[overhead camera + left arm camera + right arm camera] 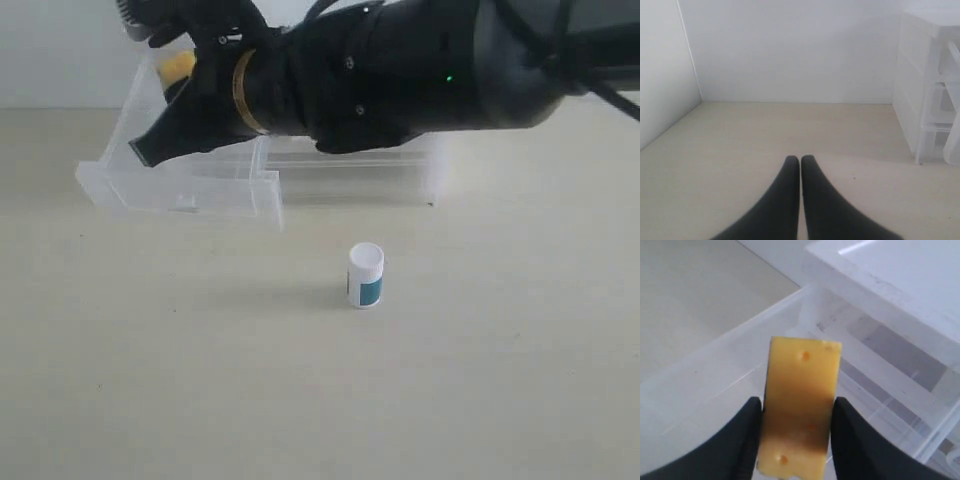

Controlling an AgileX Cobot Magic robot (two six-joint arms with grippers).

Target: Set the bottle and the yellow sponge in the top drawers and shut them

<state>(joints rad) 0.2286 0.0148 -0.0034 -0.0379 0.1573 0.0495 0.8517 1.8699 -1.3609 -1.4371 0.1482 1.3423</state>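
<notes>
1. The right gripper (pixel 796 407) held the yellow sponge (pixel 802 385) clamped between its two black fingers. It reached across the scene and hung above the pulled-out top drawer (pixel 185 185), with the sponge not yet inside.
2. The step in hand looked like the drop. It would go best if the sponge came down between the drawer's walls, over the middle of its floor and clear of the front wall, before the jaws parted. A low release seemed wise, since so light and springy a piece could cling to one pad or bounce out. A straight lift afterwards should keep the fingers off the thin walls.
3. The bottle (pixel 365 276) stood upright on the table (pixel 200 380), well apart from the drawers and untouched. How far the neighbouring top drawer (pixel 350 180) stood open could not be told.
4. The left gripper (pixel 800 161) was closed on nothing, its tips touching, high over bare table, with the cabinet (pixel 925 75) off to one side.
5. The sponge showed a flat, rectangular face, pitted with small holes, its yellow darkening to a brown band near the fingers. It looked soft enough to give under the squeeze.
6. The drawer was translucent plastic, thin-walled, hard and faintly glossy. The bottle was a smooth white cylinder with a white cap and a teal label patch, likely slick to grip. The table was matte and pale beige.
</notes>
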